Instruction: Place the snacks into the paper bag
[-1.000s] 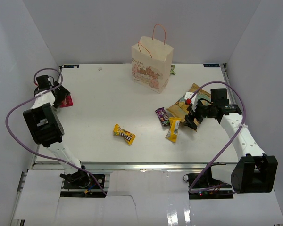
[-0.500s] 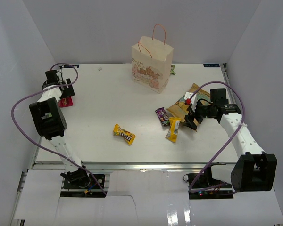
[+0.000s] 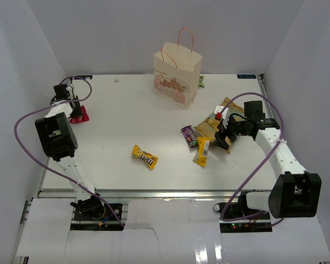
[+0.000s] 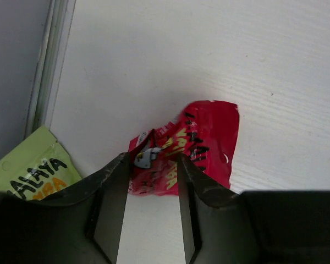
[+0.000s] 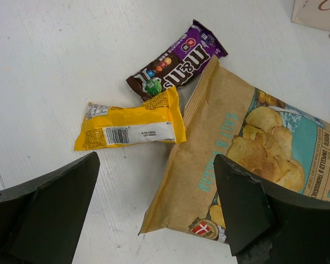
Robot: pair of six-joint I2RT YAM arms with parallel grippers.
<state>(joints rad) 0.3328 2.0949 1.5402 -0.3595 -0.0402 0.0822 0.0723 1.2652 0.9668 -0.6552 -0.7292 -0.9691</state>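
**A:** How many snacks lay on the table [image 3: 115, 110]?

**B:** Seven, all outside the one paper bag [image 3: 177, 77], which stood upright at the far side. One large chip bag [image 5: 236, 148] lay right of the paper bag and nearer the arms. One dark purple bar [image 5: 179, 58] and one yellow bar [image 5: 132, 126] lay against the chip bag's edge, their ends touching each other. One small yellow M&M's pack [image 3: 145, 157] lay alone, well in front of the paper bag.

**A:** And the other three?

**B:** One red packet [image 4: 192, 148], far left of the paper bag by the table's edge, one green packet [image 4: 33, 170] near it, and another green one behind the paper bag.

**A:** And the two end effectors?

**B:** The right end effector [image 5: 157, 161] hung spread wide above the chip bag and the yellow bar, holding nothing. The left end effector [image 4: 152, 160] had its jaws narrowed, with the red packet's near edge between the tips. I couldn't tell whether it actually pinched the packet.
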